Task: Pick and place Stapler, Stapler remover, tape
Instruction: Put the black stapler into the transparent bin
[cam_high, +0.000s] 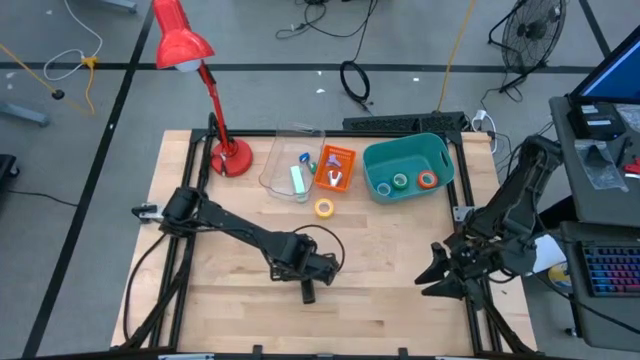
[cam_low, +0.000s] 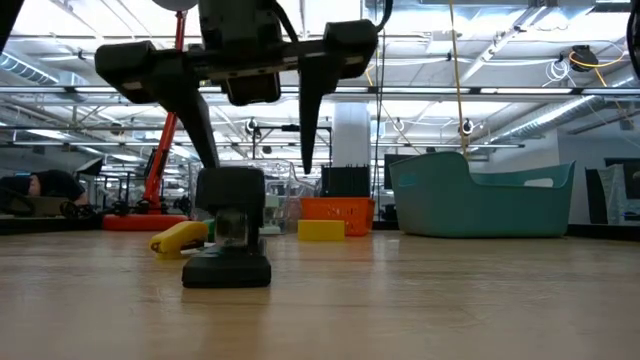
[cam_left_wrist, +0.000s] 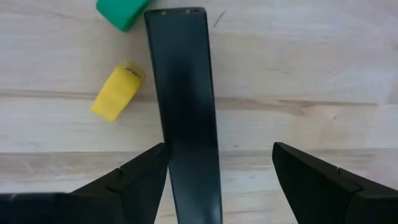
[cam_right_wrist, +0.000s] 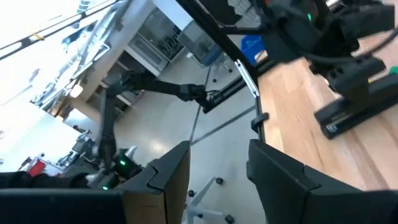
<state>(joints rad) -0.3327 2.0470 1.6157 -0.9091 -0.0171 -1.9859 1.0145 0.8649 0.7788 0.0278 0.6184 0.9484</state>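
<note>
The black stapler (cam_high: 308, 291) lies flat on the wooden table, near its front centre. My left gripper (cam_low: 258, 165) hangs open just above it, pointing down, one finger on either side of the stapler's length (cam_left_wrist: 183, 106), touching nothing. A yellow tape roll (cam_high: 324, 207) lies on the table behind it. Blue, green and orange tape rolls sit in the teal bin (cam_high: 440, 150). The stapler remover I cannot make out. My right gripper (cam_right_wrist: 217, 180) is open and holds nothing, above the right part of the table.
A small yellow block (cam_left_wrist: 116, 93) and a green block (cam_left_wrist: 123, 12) lie beside the stapler. An orange basket (cam_high: 335, 160) with small items and a clear container (cam_high: 285, 160) stand at the back centre. A red desk lamp (cam_high: 228, 158) is at the back left.
</note>
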